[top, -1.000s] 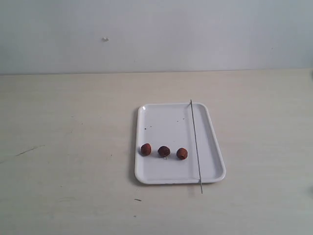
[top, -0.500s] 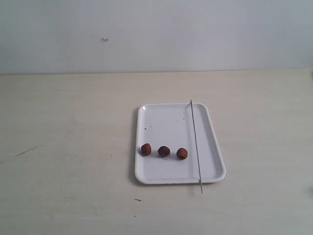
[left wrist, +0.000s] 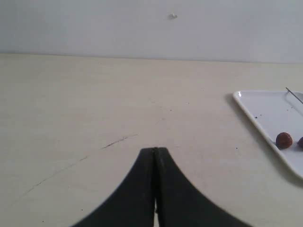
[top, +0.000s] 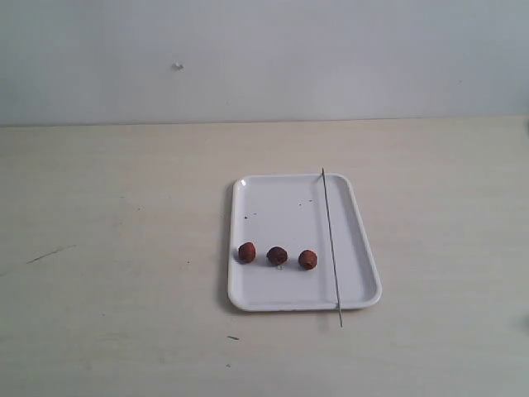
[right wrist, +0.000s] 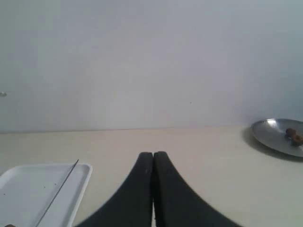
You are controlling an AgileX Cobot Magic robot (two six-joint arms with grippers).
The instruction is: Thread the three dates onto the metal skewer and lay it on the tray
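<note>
1. The left gripper [left wrist: 155,152] is held well above the table [top: 116,248]. Its two black, curved fingers are pressed together with no gap, and they pinch nothing.
2. The pale, matte tabletop runs wide and bare left of the tray, marked only by a thin dark scratch [top: 50,254] and a few specks. Its far edge meets a plain grey-white wall [top: 264,58].
3. The tray [top: 289,207] is flat, white and glossy, a rectangle with rounded corners and a low raised rim. It lies right of the table's centre, with open table on all sides.
4. Three round, wrinkled, reddish-brown fruits sit in a row on the tray's near half, apart from one another: the left date [top: 247,252] just beside the left rim, then the middle date [top: 277,255] and the right date [top: 307,260].
5. The metal skewer [top: 331,248], a thin straight grey rod, lies lengthwise along the tray's right side, just beside the right date. Its tips poke past the far and near rims.
6. The right gripper [right wrist: 153,154] has its black fingers closed flat together, empty.
7. A shiny round metal dish [right wrist: 274,137] stands well apart from the tray and holds small brownish bits, too small to identify.
</note>
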